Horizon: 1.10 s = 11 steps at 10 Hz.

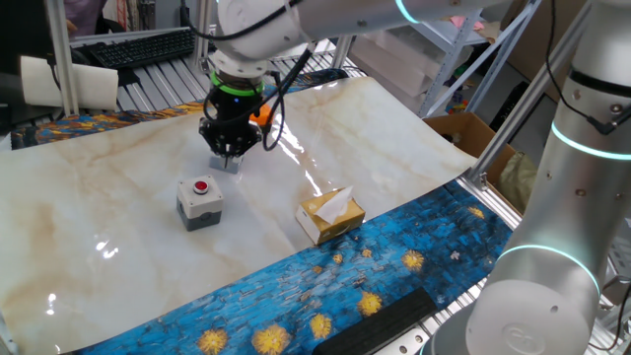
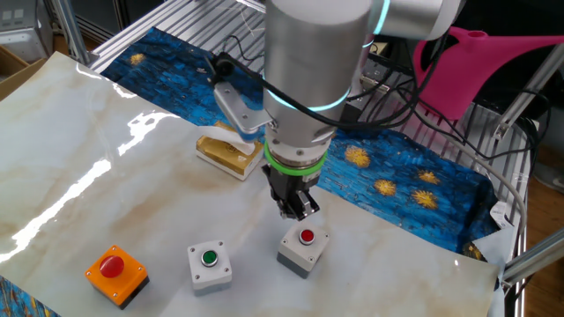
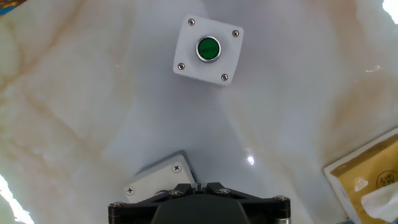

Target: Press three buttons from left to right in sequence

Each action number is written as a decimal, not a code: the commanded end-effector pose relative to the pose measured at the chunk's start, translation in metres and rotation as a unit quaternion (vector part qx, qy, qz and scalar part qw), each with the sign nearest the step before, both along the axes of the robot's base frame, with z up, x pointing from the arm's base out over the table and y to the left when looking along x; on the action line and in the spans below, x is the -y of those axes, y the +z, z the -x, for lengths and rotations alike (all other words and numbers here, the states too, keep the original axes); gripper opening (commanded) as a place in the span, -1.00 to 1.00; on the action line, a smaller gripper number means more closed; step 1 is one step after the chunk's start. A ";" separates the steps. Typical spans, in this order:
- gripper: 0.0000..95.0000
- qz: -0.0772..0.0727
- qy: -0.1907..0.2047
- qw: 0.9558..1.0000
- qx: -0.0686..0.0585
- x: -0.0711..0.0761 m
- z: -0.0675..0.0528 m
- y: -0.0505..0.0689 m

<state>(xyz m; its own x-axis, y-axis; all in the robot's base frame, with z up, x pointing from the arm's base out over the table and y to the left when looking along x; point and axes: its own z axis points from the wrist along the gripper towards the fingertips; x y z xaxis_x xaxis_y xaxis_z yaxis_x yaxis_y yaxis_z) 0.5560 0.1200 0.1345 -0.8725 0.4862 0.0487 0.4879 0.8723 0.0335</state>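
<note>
Nearest in the other fixed view, the three sit in a row on the table: orange box, green-button box, red-button box, each apart from its neighbour. The gripper hangs just behind and above the red-button box, pointing down, its fingertips pinched together with nothing between them. In the hand view only a corner of that box's lid shows beside the tips, so to my eye the tips are not centred on the cap. Coming down from there, they could land on the lid or its edge and miss the button. The boxes look loose, so a push off-centre might tip or skid one out of line on the glossy marble-look sheet, which throws hard glare. Which end counts as left is another thing that could be got wrong. Beyond the arm lies a tissue box, then a blue starry cloth, then cables and metal racking.
</note>
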 end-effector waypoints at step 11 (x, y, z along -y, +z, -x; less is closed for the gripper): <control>-1.00 -0.017 -0.034 0.999 -0.004 -0.003 -0.004 -0.004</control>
